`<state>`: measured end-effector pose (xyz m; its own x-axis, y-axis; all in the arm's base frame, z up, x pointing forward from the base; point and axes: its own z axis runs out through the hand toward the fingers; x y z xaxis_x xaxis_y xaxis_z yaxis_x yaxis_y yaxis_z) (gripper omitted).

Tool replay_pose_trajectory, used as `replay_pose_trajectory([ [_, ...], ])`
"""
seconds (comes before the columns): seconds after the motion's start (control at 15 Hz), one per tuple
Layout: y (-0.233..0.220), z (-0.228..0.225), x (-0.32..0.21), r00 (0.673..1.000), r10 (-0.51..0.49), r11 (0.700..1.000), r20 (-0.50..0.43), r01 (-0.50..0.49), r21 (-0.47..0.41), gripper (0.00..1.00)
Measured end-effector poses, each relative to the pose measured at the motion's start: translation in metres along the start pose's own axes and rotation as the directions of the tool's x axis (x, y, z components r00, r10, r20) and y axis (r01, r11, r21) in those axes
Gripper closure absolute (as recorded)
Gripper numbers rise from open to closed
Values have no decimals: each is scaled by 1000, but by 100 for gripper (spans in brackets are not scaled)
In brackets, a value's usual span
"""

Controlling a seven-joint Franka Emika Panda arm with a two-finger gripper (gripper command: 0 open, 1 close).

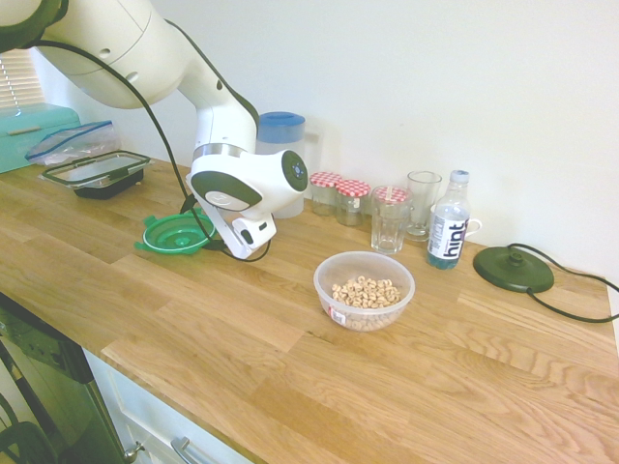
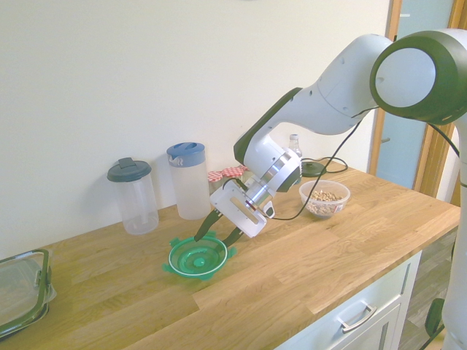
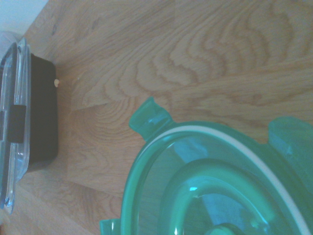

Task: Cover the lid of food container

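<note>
I am hanging my jaws apart over the lid [image 2: 197,259], mid-left in frame; it is looking light, thin, slippery, so I am favouring its rim near a tab.

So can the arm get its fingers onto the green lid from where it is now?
Probably yes. The gripper hangs open just above the lid's near rim, and nothing lies between them. The lid sits alone on bare counter, apart from the pitchers.
</note>
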<state>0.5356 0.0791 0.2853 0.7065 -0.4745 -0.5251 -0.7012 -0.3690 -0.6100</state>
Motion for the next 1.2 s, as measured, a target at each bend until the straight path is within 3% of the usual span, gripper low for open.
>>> replay_pose_trajectory([
  [1.2, 8, 1, 9, 1000, 8, 1000, 12, -8, -11, 100],
])
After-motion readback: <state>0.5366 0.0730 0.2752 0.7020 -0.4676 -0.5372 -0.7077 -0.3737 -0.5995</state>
